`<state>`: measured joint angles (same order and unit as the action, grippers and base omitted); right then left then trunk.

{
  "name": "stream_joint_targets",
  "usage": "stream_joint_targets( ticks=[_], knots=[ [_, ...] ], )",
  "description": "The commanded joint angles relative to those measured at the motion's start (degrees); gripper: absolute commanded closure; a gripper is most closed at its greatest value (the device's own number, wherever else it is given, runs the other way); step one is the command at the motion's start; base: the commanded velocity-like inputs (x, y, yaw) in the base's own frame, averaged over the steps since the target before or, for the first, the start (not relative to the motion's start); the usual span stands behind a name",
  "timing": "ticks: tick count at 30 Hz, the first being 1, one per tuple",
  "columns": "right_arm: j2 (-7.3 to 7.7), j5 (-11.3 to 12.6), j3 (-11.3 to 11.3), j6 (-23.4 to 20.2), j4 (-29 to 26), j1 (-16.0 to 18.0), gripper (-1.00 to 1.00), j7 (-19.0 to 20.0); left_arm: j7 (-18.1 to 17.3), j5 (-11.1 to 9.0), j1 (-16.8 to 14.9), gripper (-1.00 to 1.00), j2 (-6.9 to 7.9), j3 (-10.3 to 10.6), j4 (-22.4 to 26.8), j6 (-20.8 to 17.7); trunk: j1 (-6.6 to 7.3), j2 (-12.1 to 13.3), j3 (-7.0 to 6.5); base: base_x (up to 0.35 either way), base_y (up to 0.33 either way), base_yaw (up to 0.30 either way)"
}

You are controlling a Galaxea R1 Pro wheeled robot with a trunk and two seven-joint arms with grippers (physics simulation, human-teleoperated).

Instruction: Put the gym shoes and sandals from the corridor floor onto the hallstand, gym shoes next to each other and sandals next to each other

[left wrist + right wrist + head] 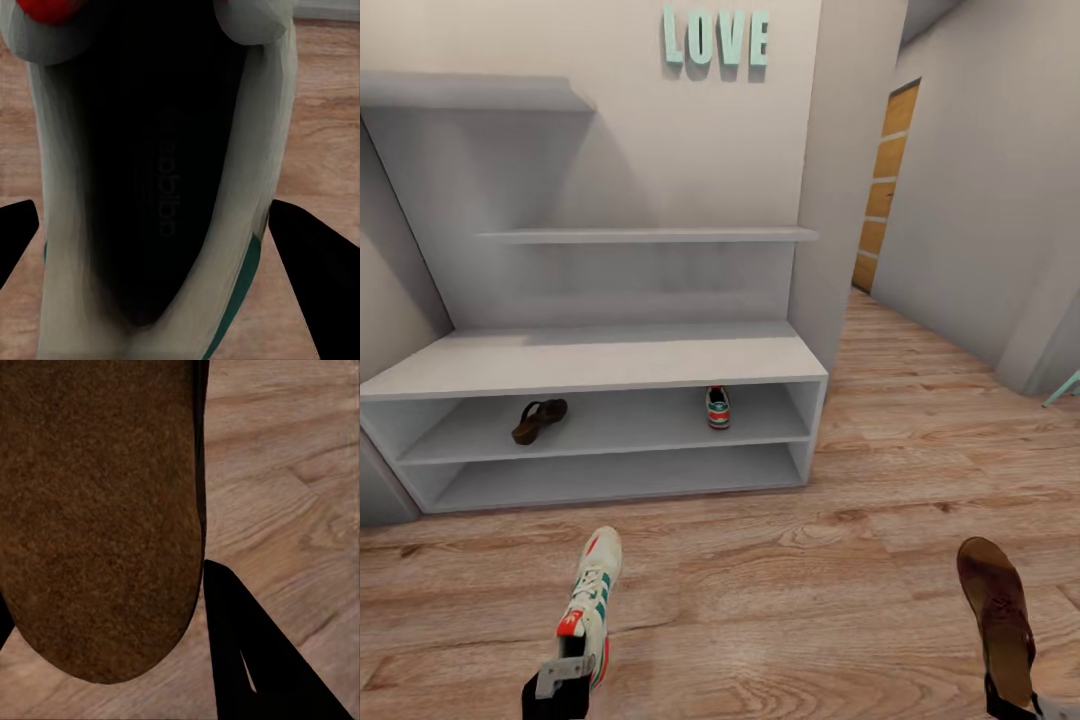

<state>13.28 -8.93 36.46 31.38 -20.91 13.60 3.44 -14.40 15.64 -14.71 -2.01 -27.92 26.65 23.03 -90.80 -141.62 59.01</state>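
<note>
The pale grey hallstand stands ahead against the wall. On its upper open shelf, one brown sandal lies at the left and one gym shoe at the right, well apart. My left gripper is shut on the heel end of the second gym shoe, toe towards the rack; in the left wrist view its dark opening sits between the black fingers. Low at the right, my right gripper is shut on the second sandal, whose brown sole lies against a finger.
Wood-plank floor stretches between me and the rack. Two staggered wall shelves hang above the bench, under "LOVE" letters. The corridor runs on past the right side to a wooden door. A teal object pokes in at the right edge.
</note>
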Motion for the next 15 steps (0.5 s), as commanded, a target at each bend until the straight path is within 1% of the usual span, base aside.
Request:
stream_joint_targets(
  ticks=[1, 3, 4, 5, 6, 7, 8, 10, 11, 12, 14, 15],
  knots=[
    [0.59, -0.75, 1.24, 0.09, 0.08, 0.06, 1.0, 0.42, -0.22, 0.51, -0.4, 1.0, -0.09, -0.47, 0.01, -0.32, 0.01, -0.02, 0.05, 0.0, 0.0, 0.0],
    [2.78, -0.64, 4.83, -0.87, 0.04, 0.08, 1.0, 0.38, -0.06, 0.52, -2.33, 1.0, -0.12, -0.29, 0.04, -3.54, 0.01, -0.02, 0.05, 0.0, 0.0, 0.0],
    [3.24, -0.62, 5.5, -1.26, 0.03, 0.07, 1.0, 0.37, -0.09, 0.52, -2.88, 1.0, -0.09, -0.15, 0.05, -4.47, 0.01, -0.02, 0.05, 0.0, 0.0, 0.0],
    [4.1, -0.57, 6.73, -2.26, 0.0, 0.07, 1.0, 0.36, -0.13, 0.53, -4.09, 1.0, -0.06, 0.38, 0.05, -6.47, 0.01, -0.02, 0.05, 0.0, 0.0, 0.0],
    [4.84, -0.53, 7.83, -3.52, -0.07, 0.07, 1.0, 0.38, -0.15, 0.53, -5.44, 1.0, -0.05, 1.4, 0.06, -8.59, 0.01, -0.02, 0.05, 0.0, 0.0, 0.0],
    [5.13, -0.52, 8.31, -4.2, -0.18, 0.06, 1.0, 0.39, -0.16, 0.53, -6.12, 1.0, -0.02, 2.1, 0.06, -9.65, 0.01, -0.02, 0.05, 0.0, 0.0, 0.0],
    [5.56, -0.5, 9.12, -5.53, -0.62, 0.06, 1.0, 0.4, -0.12, 0.53, -7.49, 1.0, 0.01, 3.82, 0.06, -11.7, 0.01, -0.02, 0.05, 0.0, 0.0, 0.0],
    [5.85, -0.49, 10.07, -7.87, -1.98, 0.06, 1.0, 0.41, 0.05, 0.5, -10.41, 1.0, 0.05, 7.96, 0.06, -15.53, 0.01, -0.02, 0.05, 0.0, 0.0, 0.0],
    [5.87, -0.48, 10.42, -9.14, -2.75, 0.05, 1.0, 0.42, 0.2, 0.47, -13.13, 1.0, -0.08, 11.01, 0.06, -18.18, 0.01, -0.02, 0.05, 0.0, 0.0, 0.0],
    [5.84, -0.48, 10.47, -9.46, -2.93, 0.07, 1.0, 0.42, 0.23, 0.46, -14.3, 1.0, -0.15, 11.88, 0.06, -19.0, 0.01, -0.02, 0.05, 0.0, 0.0, 0.0],
    [5.76, -0.47, 10.53, -9.84, -3.15, 0.05, 1.0, 0.42, 0.24, 0.47, -16.88, 1.0, -0.1, 12.91, 0.02, -20.39, 0.01, -0.02, 0.05, 0.0, 0.0, 0.0],
    [5.6, -0.47, 10.56, -9.97, -3.23, 0.08, 1.0, 0.37, 0.26, 0.42, -19.34, 1.0, 0.08, 13.24, 0.04, -23.25, 0.01, -0.02, 0.05, 0.0, 0.0, 0.0]
  ],
)
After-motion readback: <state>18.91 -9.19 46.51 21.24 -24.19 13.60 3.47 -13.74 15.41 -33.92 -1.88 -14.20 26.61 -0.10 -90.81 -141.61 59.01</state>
